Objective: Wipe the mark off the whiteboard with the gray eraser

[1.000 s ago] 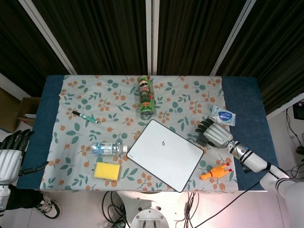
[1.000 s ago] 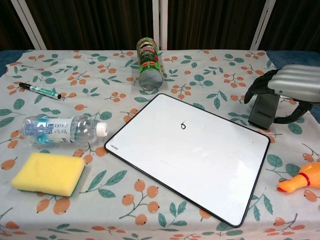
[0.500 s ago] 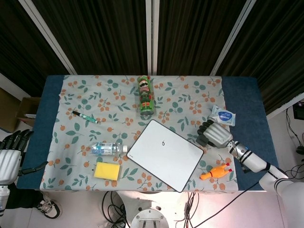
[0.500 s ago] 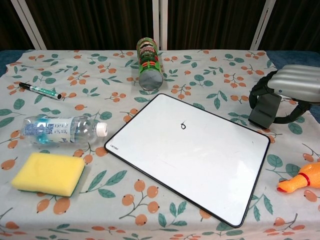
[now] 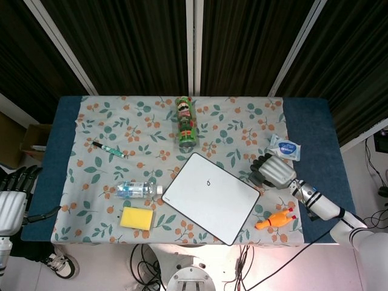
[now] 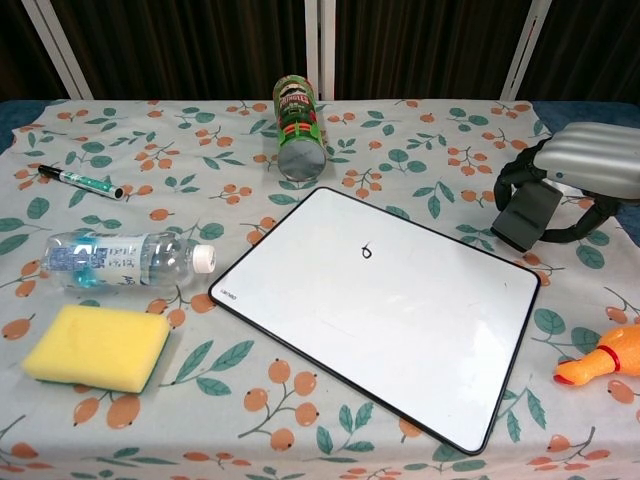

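The whiteboard [image 5: 206, 203] lies at the table's middle, tilted, with a small black mark [image 5: 209, 182] on its upper part; the chest view shows the whiteboard [image 6: 400, 320] and mark [image 6: 368, 252] too. My right hand [image 5: 277, 171] sits just right of the board's far right corner. Its fingers are wrapped around the gray eraser [image 6: 528, 215], which stands tilted under the right hand [image 6: 590, 165] and close to the board's edge. Close to the cloth, my left hand [image 5: 12, 197] hangs off the table's left side, fingers apart and holding nothing.
A green chips can [image 6: 297, 128] lies behind the board. A marker pen [image 6: 80, 182], a water bottle [image 6: 125, 260] and a yellow sponge [image 6: 97, 347] are on the left. An orange rubber chicken [image 6: 605, 360] lies front right, a wipes packet [image 5: 285, 147] behind the right hand.
The right hand's fingers have curled tighter around the eraser, and the eraser has tipped and shifted slightly. The left hand has stayed practically still.
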You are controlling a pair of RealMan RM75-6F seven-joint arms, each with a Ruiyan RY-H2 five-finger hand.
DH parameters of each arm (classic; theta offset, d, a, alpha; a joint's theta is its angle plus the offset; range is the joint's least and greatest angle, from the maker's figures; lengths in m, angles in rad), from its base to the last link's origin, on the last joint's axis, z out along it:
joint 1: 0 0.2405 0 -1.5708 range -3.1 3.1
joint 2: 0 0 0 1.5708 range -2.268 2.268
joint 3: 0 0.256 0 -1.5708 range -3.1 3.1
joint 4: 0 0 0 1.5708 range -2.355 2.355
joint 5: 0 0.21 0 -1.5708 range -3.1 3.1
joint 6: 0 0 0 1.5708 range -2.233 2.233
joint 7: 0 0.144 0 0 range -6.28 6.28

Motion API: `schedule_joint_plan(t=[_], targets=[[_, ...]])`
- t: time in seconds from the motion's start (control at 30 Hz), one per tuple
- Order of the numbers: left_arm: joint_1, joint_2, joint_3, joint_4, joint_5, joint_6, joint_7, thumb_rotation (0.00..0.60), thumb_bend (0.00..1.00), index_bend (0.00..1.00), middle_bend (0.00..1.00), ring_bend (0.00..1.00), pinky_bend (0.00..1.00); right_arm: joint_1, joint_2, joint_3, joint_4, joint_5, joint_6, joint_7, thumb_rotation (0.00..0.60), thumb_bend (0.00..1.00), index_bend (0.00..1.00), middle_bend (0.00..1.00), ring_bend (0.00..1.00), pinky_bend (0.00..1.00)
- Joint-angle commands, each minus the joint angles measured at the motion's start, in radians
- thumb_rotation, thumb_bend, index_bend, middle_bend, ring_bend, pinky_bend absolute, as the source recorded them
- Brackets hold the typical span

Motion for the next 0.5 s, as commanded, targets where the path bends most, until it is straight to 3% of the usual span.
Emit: schedule_joint_plan(t=[0.03,0.23,0.5], targets=[[0.000,0.000,0.000,0.001,0.000,0.000,-0.003,0.295,0.00,0.13,0.11,0.09,0.16,0.004,0.011,0.005,-0.021,0.000,0.012,-0.012,0.600,0.26,0.62,0.49,0.40,0.40],[0.001,-0.001,-0.002,0.007,0.002,0.006,-0.014,0.293,0.00,0.13,0.11,0.09,0.16,0.032,0.053,0.027,-0.132,-0.005,0.036,-0.066,0.600,0.26,0.64,0.51,0.42,0.41],[0.010,0.001,-0.003,0.021,-0.003,0.018,-0.038,0.294,0.00,0.13,0.11,0.09,0.16,0.116,0.089,0.070,-0.410,-0.014,-0.047,-0.240,0.600,0.26,0.65,0.51,0.43,0.42]])
